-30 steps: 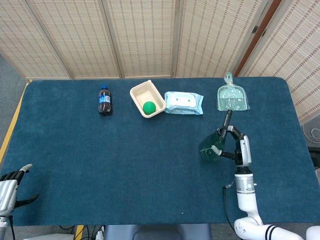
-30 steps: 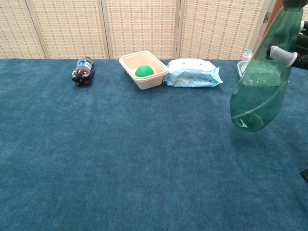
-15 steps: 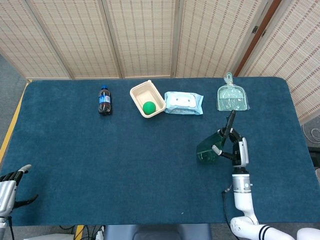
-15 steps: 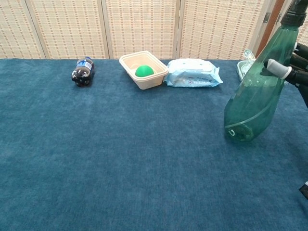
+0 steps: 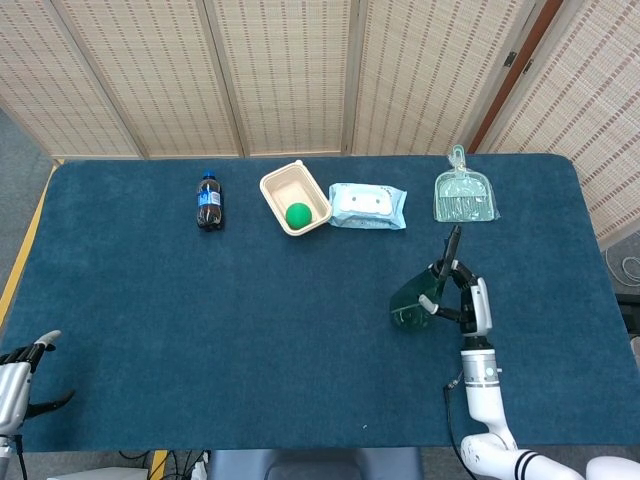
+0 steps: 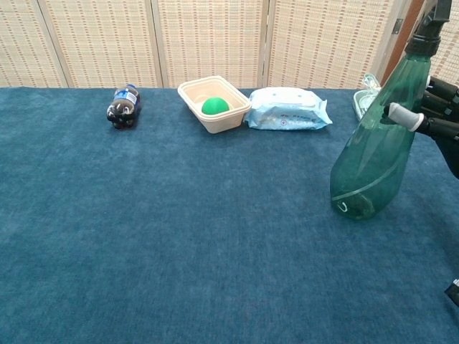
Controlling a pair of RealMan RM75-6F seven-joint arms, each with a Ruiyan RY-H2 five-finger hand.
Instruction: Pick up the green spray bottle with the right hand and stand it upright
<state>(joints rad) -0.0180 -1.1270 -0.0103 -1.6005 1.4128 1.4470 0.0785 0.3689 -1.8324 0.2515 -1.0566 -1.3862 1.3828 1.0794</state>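
The green spray bottle (image 6: pixel 373 154) (image 5: pixel 417 300) is translucent with a black nozzle on top. It leans to the right, its base touching or just above the blue tabletop on the right side. My right hand (image 5: pixel 470 300) (image 6: pixel 439 107) grips the bottle's neck from the right, fingers wrapped round it. My left hand (image 5: pixel 22 372) hangs at the table's near-left corner, fingers apart and holding nothing.
At the back of the blue table (image 5: pixel 250 320) lie a dark cola bottle (image 5: pixel 208 201), a beige tub (image 5: pixel 309 192) with a green ball (image 5: pixel 298 214), a pack of wipes (image 5: pixel 368 206) and a pale green dustpan (image 5: pixel 465 194). A wide bare stretch spans the middle.
The right hand has lowered the green spray bottle and shifted it a little to the left; its base went from hanging above the cloth to the tabletop. The left hand stayed put.
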